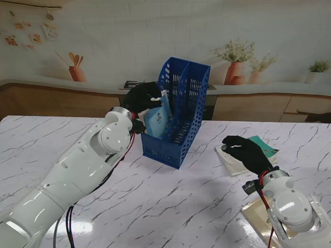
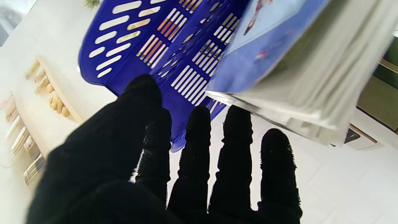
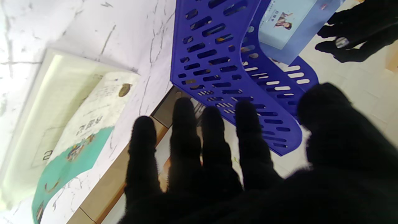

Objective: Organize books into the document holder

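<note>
Light-blue book [image 1: 156,122] leaning in blue document holder [image 1: 183,111]; left hand [image 1: 143,96] spread beside (not gripping); right hand [image 1: 245,151] empty, fingers apart, over teal-and-white book [image 1: 262,146].

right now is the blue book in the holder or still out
Partly in. The blue book leans tilted in the holder, its top sticking out, with the left hand at its upper edge; whether it is still gripped, cannot tell.

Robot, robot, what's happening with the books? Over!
Left hand by blue book, half in holder. Right hand open over teal book. Nothing blocking.
</note>
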Controlling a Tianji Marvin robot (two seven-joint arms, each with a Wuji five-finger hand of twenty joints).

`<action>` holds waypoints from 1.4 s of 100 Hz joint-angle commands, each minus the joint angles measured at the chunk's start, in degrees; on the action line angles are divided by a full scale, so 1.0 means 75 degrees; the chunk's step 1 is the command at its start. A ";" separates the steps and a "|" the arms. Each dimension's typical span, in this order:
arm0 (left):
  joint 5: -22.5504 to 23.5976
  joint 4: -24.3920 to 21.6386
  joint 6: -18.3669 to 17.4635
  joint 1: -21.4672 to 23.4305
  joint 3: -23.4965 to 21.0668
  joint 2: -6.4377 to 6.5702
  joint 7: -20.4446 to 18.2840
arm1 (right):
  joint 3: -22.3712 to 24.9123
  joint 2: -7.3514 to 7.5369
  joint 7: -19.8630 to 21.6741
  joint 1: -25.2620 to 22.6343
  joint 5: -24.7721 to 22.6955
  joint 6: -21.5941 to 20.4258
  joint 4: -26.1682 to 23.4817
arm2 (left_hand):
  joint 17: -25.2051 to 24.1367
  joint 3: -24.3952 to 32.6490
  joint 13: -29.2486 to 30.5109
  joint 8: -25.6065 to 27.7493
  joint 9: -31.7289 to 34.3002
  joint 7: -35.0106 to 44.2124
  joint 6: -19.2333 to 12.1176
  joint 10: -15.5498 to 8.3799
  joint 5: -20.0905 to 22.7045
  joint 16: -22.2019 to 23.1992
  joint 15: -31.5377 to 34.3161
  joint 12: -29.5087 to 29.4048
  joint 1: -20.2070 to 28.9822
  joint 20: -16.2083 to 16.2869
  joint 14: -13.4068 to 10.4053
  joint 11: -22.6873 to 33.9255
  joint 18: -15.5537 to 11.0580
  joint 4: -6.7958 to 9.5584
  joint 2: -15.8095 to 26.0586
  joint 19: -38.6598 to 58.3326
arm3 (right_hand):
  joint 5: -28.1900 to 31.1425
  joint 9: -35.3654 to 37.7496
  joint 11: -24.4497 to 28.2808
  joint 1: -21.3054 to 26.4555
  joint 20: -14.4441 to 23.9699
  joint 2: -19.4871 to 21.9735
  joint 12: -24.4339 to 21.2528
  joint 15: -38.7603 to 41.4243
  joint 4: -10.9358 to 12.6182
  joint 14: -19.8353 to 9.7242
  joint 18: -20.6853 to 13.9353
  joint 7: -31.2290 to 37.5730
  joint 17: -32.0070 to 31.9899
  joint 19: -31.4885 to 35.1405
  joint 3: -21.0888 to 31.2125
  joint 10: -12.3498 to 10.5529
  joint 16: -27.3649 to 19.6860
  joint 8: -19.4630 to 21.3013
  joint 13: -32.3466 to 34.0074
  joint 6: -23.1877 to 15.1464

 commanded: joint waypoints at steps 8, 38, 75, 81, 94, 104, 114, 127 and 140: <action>-0.0012 -0.0641 0.0025 0.0302 -0.0191 0.0105 -0.0220 | -0.0052 -0.0055 -0.0032 -0.0046 0.0003 -0.0043 0.0001 | -0.0915 -0.0278 -0.0702 -0.0973 -0.0573 -0.1924 0.0393 0.0068 0.0009 -0.0526 -0.0958 -0.0387 -0.0771 -0.0567 0.0114 -0.0601 -0.0100 0.0207 0.0988 -0.1174 | -0.0155 -0.0278 -0.0048 0.0054 -0.0060 0.0116 -0.0015 -0.0079 0.0320 -0.0015 0.1245 -0.0076 -0.0072 -0.0058 -0.0146 -0.0080 -0.0060 -0.0067 -0.0097 0.0013; 0.0204 -0.2274 0.0189 0.1376 -0.0890 0.0374 -0.0423 | -0.0039 -0.0043 -0.0007 -0.0092 -0.0037 -0.0041 -0.0099 | -0.1628 -0.1353 -0.1353 -0.1471 -0.1106 -0.3267 0.0463 0.0111 -0.0133 -0.1425 -0.2351 -0.0732 -0.1008 -0.1219 0.0133 -0.1197 0.0080 0.0319 0.1443 -0.2951 | -0.0145 -0.0217 -0.0065 0.0023 -0.0090 0.0106 -0.0019 -0.0122 0.0322 0.0029 0.1270 -0.0072 -0.0154 -0.0141 -0.0112 -0.0089 -0.0077 -0.0068 -0.0114 -0.0026; 0.0117 -0.4404 0.0560 0.3451 -0.2018 0.0776 -0.1307 | 0.0088 0.0006 0.0115 -0.0282 -0.0243 -0.0013 -0.0331 | -0.1661 -0.2356 -0.1716 -0.1662 -0.1504 -0.3963 0.0450 0.0170 -0.0305 -0.1658 -0.2735 -0.0868 -0.0727 -0.1257 0.0421 -0.1619 0.0303 0.0415 0.1820 -0.3476 | -0.0140 -0.0163 -0.0103 -0.0030 -0.0126 0.0151 -0.0011 -0.0205 0.0311 0.0015 0.1279 -0.0075 -0.0216 -0.0234 -0.0107 -0.0099 -0.0104 -0.0074 -0.0145 -0.0036; 0.0004 -0.4576 0.0646 0.3726 -0.2162 0.0809 -0.1415 | 0.0154 0.0053 0.0283 -0.0305 -0.0349 -0.0062 -0.0339 | -0.1678 -0.2419 -0.1723 -0.1673 -0.1513 -0.4005 0.0440 0.0190 -0.0304 -0.1660 -0.2741 -0.0868 -0.0689 -0.1281 0.0424 -0.1632 0.0344 0.0421 0.1862 -0.3542 | -0.0164 -0.0176 -0.0114 -0.0050 -0.0128 0.0188 -0.0010 -0.0214 0.0308 -0.0001 0.1279 -0.0088 -0.0215 -0.0239 -0.0135 -0.0097 -0.0105 -0.0080 -0.0148 -0.0041; 0.0034 -0.4675 0.0666 0.4172 -0.2416 0.0858 -0.1493 | 0.0307 0.0115 0.0507 -0.0400 -0.0520 -0.0062 -0.0408 | -0.1660 -0.2489 -0.1720 -0.1670 -0.1479 -0.4022 0.0449 0.0154 -0.0238 -0.1662 -0.2747 -0.0856 -0.0596 -0.1293 0.0432 -0.1626 0.0379 0.0437 0.1871 -0.3586 | -0.0162 -0.0180 -0.0124 -0.0032 -0.0133 0.0228 -0.0006 -0.0233 0.0310 -0.0014 0.1264 -0.0093 -0.0222 -0.0252 -0.0207 -0.0087 -0.0110 -0.0084 -0.0162 -0.0027; -0.0109 -0.4676 0.0653 0.4434 -0.2553 0.0879 -0.1578 | 0.0418 0.0149 0.0630 -0.0484 -0.0644 0.0002 -0.0485 | -0.1700 -0.2526 -0.1749 -0.1659 -0.1487 -0.4015 0.0463 0.0153 -0.0218 -0.1666 -0.2761 -0.0852 -0.0561 -0.1307 0.0442 -0.1631 0.0336 0.0443 0.1879 -0.3633 | -0.0150 -0.0176 -0.0123 -0.0028 -0.0140 0.0290 0.0000 -0.0242 0.0313 0.0002 0.1291 -0.0092 -0.0235 -0.0271 -0.0286 -0.0085 -0.0111 -0.0086 -0.0170 -0.0006; -0.0132 -0.4597 0.0580 0.4626 -0.2626 0.0915 -0.1687 | 0.0573 0.0205 0.0849 -0.0618 -0.0831 0.0107 -0.0631 | -0.1723 -0.2572 -0.1790 -0.1646 -0.1493 -0.4005 0.0437 0.0135 -0.0202 -0.1666 -0.2775 -0.0848 -0.0538 -0.1310 0.0468 -0.1636 0.0315 0.0449 0.1899 -0.3670 | -0.0134 -0.0164 -0.0123 -0.0036 -0.0162 0.0396 0.0005 -0.0259 0.0315 0.0002 0.1314 -0.0093 -0.0272 -0.0326 -0.0398 -0.0068 -0.0115 -0.0090 -0.0190 -0.0019; -0.0227 -0.4464 0.0524 0.4808 -0.2684 0.0943 -0.1810 | 0.0814 0.0278 0.1187 -0.0850 -0.1030 0.0359 -0.0882 | -0.1765 -0.2613 -0.1826 -0.1630 -0.1514 -0.3990 0.0462 0.0135 -0.0195 -0.1672 -0.2797 -0.0848 -0.0517 -0.1315 0.0477 -0.1645 0.0293 0.0455 0.1911 -0.3723 | 0.0031 -0.0023 -0.0114 0.0178 -0.0257 0.0679 0.0044 -0.0359 0.0374 0.0084 0.1339 -0.0047 -0.0324 -0.0429 -0.0980 -0.0042 -0.0206 -0.0100 -0.0159 0.0038; -0.0377 -0.4320 0.0504 0.4891 -0.2688 0.0953 -0.1897 | 0.1119 0.0396 0.1769 -0.1174 -0.1210 0.0696 -0.1254 | -0.1794 -0.2634 -0.1846 -0.1631 -0.1544 -0.4009 0.0524 0.0198 -0.0255 -0.1671 -0.2802 -0.0841 -0.0483 -0.1308 0.0390 -0.1640 0.0188 0.0464 0.1940 -0.3759 | 0.0138 0.0042 -0.0141 0.0234 -0.0403 0.0957 0.0029 -0.0470 0.0366 0.0116 0.1281 -0.0074 -0.0390 -0.0576 -0.1192 -0.0005 -0.0288 -0.0135 -0.0169 0.0168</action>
